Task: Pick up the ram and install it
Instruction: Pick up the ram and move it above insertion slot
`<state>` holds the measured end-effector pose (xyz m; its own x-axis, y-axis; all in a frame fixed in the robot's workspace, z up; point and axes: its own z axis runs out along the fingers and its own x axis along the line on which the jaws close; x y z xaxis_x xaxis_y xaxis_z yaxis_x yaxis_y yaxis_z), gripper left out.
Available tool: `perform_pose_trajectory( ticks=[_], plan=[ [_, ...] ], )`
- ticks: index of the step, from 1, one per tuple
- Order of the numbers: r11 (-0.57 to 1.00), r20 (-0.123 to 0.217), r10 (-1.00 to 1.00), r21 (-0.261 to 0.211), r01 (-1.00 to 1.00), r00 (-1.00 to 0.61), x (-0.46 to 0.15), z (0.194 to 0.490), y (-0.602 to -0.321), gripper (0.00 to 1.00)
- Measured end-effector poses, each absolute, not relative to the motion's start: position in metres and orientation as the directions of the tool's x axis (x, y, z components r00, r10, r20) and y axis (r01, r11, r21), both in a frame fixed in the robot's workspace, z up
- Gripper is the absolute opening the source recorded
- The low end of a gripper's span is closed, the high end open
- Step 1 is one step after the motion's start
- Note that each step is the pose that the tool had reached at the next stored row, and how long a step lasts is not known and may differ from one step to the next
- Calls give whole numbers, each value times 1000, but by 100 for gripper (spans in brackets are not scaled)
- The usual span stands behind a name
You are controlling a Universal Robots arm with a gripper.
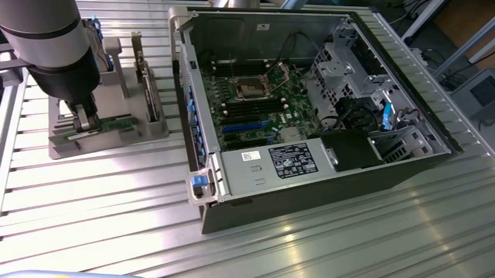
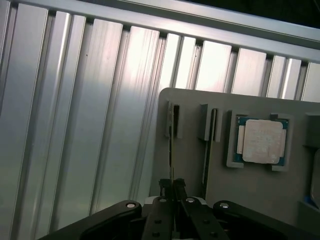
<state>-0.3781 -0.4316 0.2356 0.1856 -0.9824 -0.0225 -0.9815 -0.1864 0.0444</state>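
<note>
Wrist view shows us the tool [image 2: 173,185] pinching the ram [image 2: 170,150], which stands on edge in the grey holder [image 2: 190,165], so it can lift straight out. A second stick [image 2: 207,150] and the processor [image 2: 261,141] sit close beside. At the exterior view's right, the open computer case [image 1: 255,26] rests on the worktop [image 1: 116,191], its near wall between holder and motherboard.

The arm [image 1: 48,49] points straight down above the grey holder [image 1: 116,142]. Its gripper [image 1: 86,125] sits low over it, fingers [image 2: 180,189] pinched on the ram [image 2: 170,145].
</note>
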Motion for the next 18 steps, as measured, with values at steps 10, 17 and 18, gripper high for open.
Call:
perform_pose_trajectory(
  ticks=[10,17,18],
  plan=[
    [-186,-23,-982,44,-981,186,-378,258,-432,13],
    [-186,-22,-982,44,-981,186,-378,273,-432,13],
    [-186,-22,-982,44,-981,186,-378,276,-432,13]
  ],
)
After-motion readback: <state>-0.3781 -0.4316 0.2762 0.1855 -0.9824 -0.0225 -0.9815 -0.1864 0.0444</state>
